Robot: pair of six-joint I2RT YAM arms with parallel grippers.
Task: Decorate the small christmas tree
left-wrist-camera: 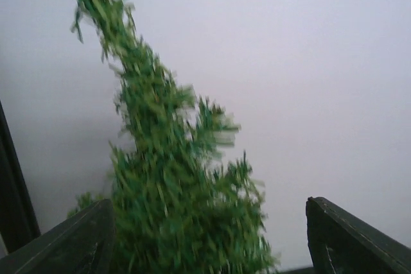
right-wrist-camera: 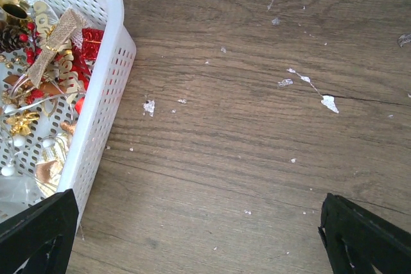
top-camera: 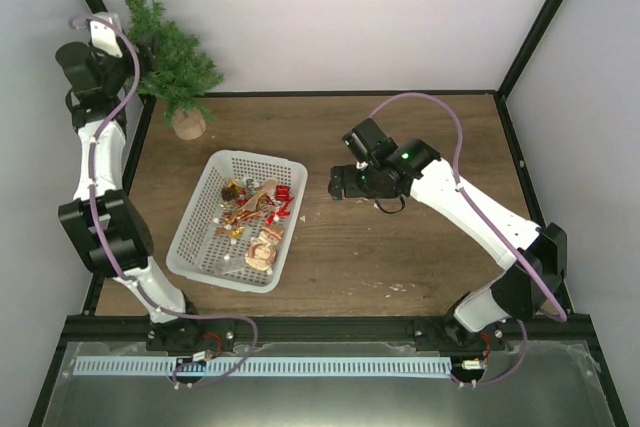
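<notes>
The small christmas tree (top-camera: 172, 55) stands on its tan wooden base at the table's far left corner. It fills the left wrist view (left-wrist-camera: 167, 178), blurred. My left gripper (top-camera: 143, 50) is raised beside the tree's left side. It is open (left-wrist-camera: 205, 229), and some branches lie between its fingers, close to the left finger (left-wrist-camera: 70, 242). My right gripper (top-camera: 335, 183) hovers over bare wood just right of the white basket (top-camera: 195, 222). It is open and empty (right-wrist-camera: 199, 242). The basket holds several red, gold and white ornaments (top-camera: 256, 209), which also show in the right wrist view (right-wrist-camera: 45, 75).
The basket's wall (right-wrist-camera: 106, 94) is at the left of the right wrist view. White flakes (right-wrist-camera: 329, 102) lie scattered on the wood. Black frame posts stand at the table's back corners, with white walls behind them.
</notes>
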